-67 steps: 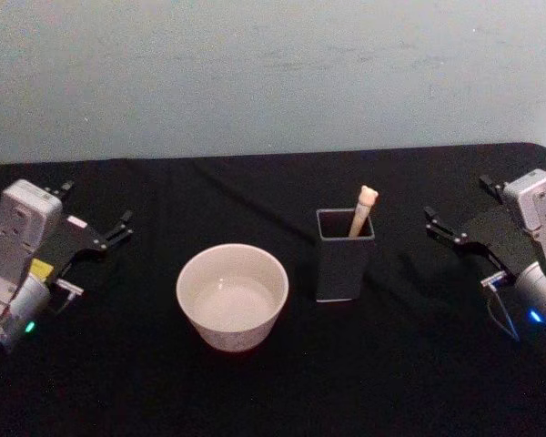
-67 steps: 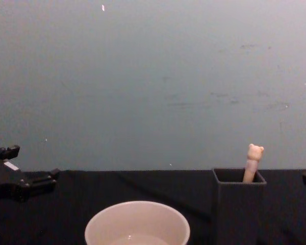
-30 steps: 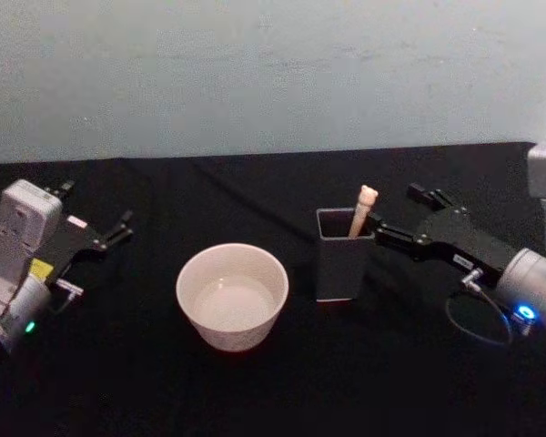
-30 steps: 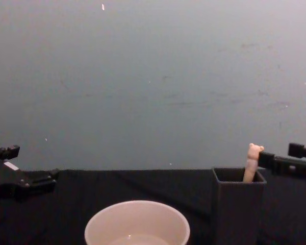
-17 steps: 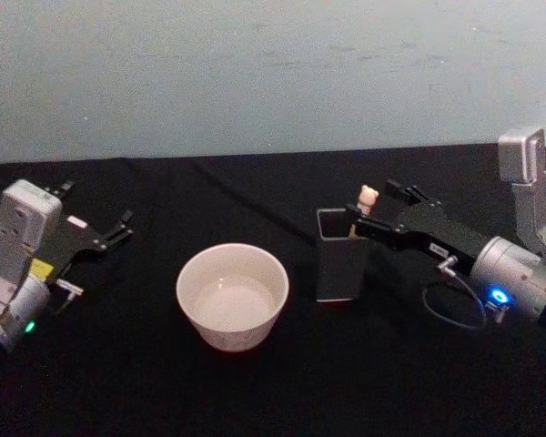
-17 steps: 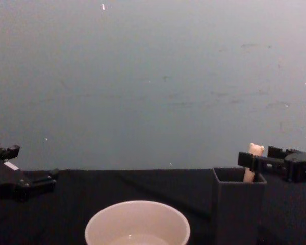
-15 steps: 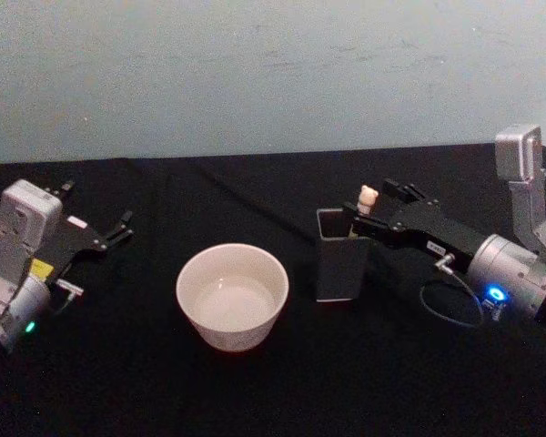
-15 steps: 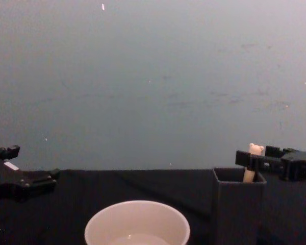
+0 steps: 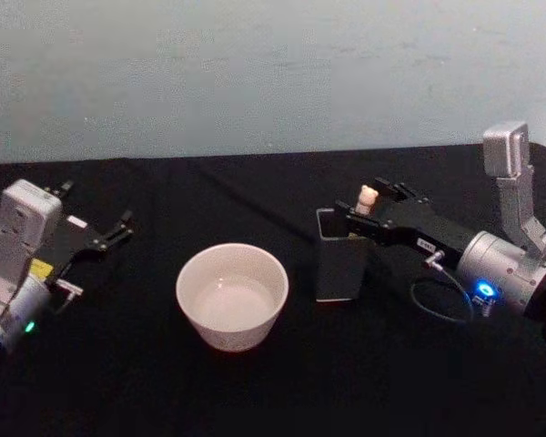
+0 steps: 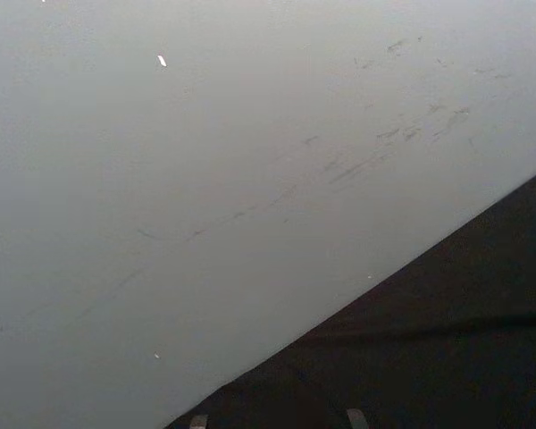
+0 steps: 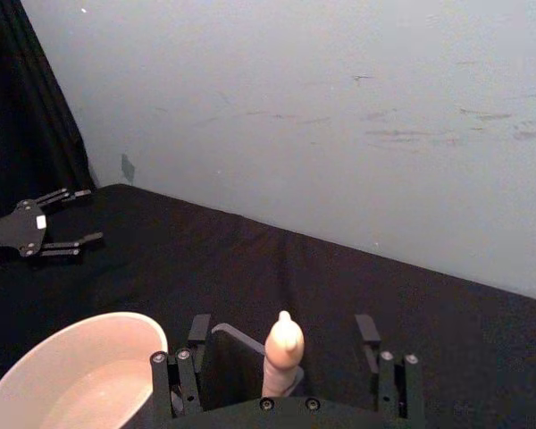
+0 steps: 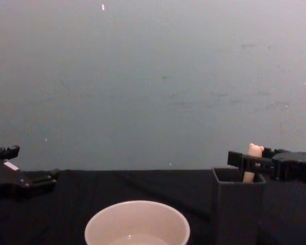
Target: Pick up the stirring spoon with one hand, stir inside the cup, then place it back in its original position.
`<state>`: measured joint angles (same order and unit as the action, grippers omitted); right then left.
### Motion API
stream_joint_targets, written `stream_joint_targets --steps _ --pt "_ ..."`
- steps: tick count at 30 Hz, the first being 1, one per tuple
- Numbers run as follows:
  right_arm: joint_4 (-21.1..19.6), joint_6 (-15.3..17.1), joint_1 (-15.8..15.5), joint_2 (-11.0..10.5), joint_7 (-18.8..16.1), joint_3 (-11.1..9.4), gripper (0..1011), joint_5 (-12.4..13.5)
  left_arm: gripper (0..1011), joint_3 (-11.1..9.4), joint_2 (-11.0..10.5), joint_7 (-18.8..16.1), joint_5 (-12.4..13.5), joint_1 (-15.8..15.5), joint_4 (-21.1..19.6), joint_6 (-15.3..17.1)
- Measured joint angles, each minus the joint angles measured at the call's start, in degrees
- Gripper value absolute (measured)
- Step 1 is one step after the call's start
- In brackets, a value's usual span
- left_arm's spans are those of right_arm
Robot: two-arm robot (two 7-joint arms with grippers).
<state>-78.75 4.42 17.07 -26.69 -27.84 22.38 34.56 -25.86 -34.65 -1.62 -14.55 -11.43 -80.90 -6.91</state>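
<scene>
- Right gripper [image 9: 364, 204]: reaches in from the right, level with the top of the dark holder [image 9: 339, 264].
- Its fingers [image 11: 197, 331] are spread wide on either side of the stirring spoon [image 9: 368, 195]. There is a gap on both sides and nothing is gripped.
- The spoon stands in the holder with the bear-head end poking above the rim.
- Cream cup [image 9: 232, 296]: on the black table [image 9: 255, 391], left of the holder and nearer the robot, not touching it.
- Left gripper [image 9: 123, 226]: idle at the table's left side, fingers apart and empty.
</scene>
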Motion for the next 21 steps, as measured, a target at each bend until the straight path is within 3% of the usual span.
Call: stream_joint_targets --steps 7,11,20,21 --pt "0.0 0.0 0.0 0.0 0.0 0.0 997 0.0 1001 0.0 0.0 0.0 0.0 0.0 0.0 0.0" --pt "-0.1 0.0 0.0 0.0 0.0 -0.1 927 0.0 1001 0.0 0.0 0.0 0.0 0.0 0.0 0.0" --pt "-0.1 0.0 -0.1 -0.1 0.0 -0.1 679 0.0 1001 0.0 0.0 0.0 0.0 0.0 0.0 0.0" --pt "-0.1 0.0 -0.1 -0.1 0.0 -0.1 607 0.0 1001 0.0 0.0 0.0 0.0 0.0 0.0 0.0"
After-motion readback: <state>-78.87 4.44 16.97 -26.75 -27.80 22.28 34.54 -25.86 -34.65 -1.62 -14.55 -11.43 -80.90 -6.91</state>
